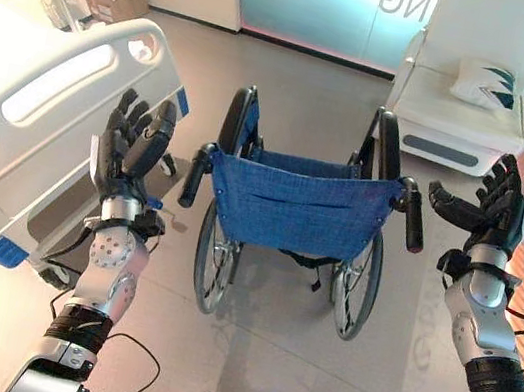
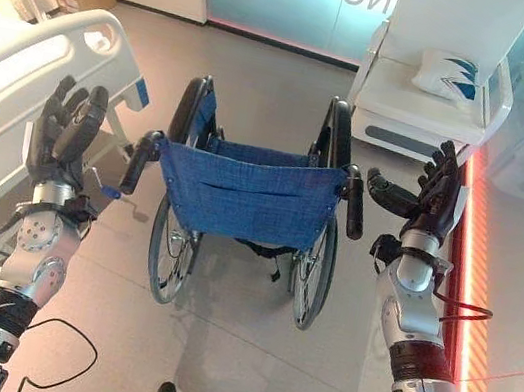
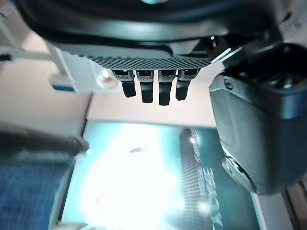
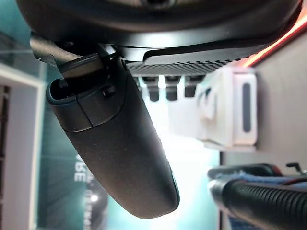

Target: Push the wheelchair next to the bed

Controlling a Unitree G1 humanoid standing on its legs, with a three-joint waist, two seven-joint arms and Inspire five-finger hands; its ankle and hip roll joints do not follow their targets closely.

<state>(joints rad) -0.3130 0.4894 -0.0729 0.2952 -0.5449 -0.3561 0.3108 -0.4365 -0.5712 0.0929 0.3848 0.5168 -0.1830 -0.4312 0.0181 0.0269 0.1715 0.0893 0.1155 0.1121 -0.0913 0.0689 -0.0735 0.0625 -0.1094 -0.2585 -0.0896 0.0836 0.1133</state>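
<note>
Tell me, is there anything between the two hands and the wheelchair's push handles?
Nothing visible stands in the way. The left hand is open beside the left push handle, and the right hand is open beside the right push handle, with only bare floor in each gap. The bed lies to the wheelchair's left.

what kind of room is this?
Probably a hospital room or a care mock-up: a white bed with side rails on the left, a blue wheelchair in the middle, and a white chair with a pillow behind.
</note>
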